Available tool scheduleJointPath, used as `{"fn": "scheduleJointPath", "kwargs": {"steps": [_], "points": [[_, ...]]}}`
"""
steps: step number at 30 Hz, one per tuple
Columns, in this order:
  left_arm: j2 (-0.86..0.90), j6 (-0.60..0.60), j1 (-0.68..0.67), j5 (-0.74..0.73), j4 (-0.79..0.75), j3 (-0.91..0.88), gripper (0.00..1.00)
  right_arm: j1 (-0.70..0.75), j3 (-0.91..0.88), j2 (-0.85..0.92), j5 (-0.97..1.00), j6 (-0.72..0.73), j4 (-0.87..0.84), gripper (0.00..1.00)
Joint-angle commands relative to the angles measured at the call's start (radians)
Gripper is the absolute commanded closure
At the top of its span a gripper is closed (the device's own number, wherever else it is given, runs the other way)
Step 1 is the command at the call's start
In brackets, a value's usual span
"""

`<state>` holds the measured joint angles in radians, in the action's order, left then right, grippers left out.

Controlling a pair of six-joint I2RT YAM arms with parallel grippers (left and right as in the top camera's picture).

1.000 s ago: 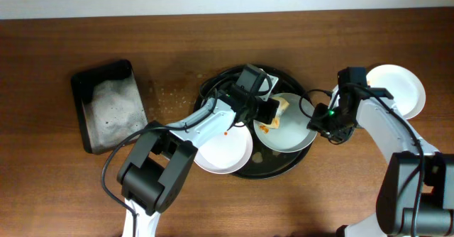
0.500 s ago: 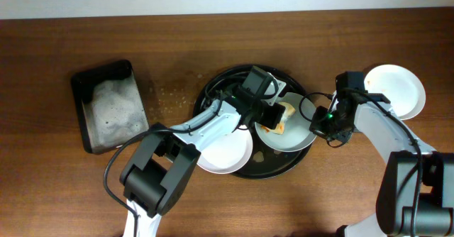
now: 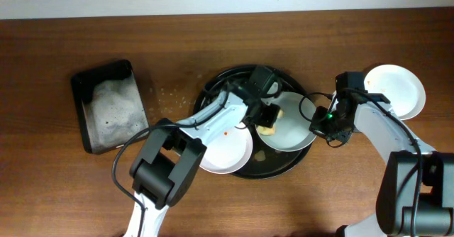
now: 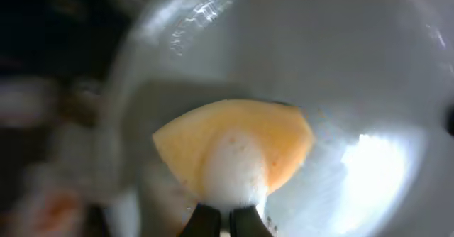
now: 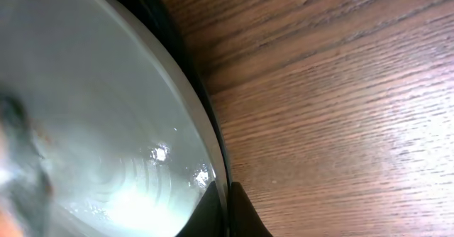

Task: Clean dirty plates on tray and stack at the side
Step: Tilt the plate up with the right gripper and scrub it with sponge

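Observation:
A round black tray (image 3: 213, 88) in the middle of the table holds two white plates. My left gripper (image 3: 267, 118) is shut on a yellow soapy sponge (image 3: 268, 128) and presses it on the right plate (image 3: 292, 134); in the left wrist view the sponge (image 4: 237, 152) lies foamy on the wet plate (image 4: 340, 67). My right gripper (image 3: 319, 125) is shut on that plate's right rim (image 5: 195, 134), at the tray's edge. A second white plate (image 3: 225, 150) with a red speck lies front left on the tray. A clean white plate (image 3: 397, 88) sits on the table at the right.
A black rectangular tub (image 3: 108, 103) of foamy water stands at the left. Crumbs (image 3: 169, 95) dot the wood between the tub and the tray. Bare wooden table (image 5: 340, 109) lies right of the tray.
My left gripper has slid the sponge down and left across the right plate; the orange smears seen earlier no longer show. My right gripper shifted slightly and stays on the rim.

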<state>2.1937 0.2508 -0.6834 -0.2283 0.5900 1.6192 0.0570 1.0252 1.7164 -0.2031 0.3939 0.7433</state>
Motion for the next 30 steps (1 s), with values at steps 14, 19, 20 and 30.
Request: {"fn": "scheduleJointPath", "kwargs": {"steps": [14, 19, 20, 30], "points": [[0.143, 0.267, -0.027, -0.177, 0.121, 0.211, 1.0, -0.005, -0.008, -0.008, 0.024, 0.008, 0.001, 0.96], [0.209, 0.272, -0.041, -0.088, 0.152, 0.211, 1.0, -0.005, -0.008, -0.008, 0.024, 0.008, 0.001, 0.96], [0.208, 0.273, -0.043, -0.024, 0.18, 0.212, 1.0, -0.005, -0.008, -0.008, 0.024, 0.008, 0.0, 0.96], [0.207, 0.27, -0.043, 0.422, 0.421, 0.347, 1.0, -0.004, -0.008, -0.008, 0.024, 0.008, 0.0, 0.96]]}}
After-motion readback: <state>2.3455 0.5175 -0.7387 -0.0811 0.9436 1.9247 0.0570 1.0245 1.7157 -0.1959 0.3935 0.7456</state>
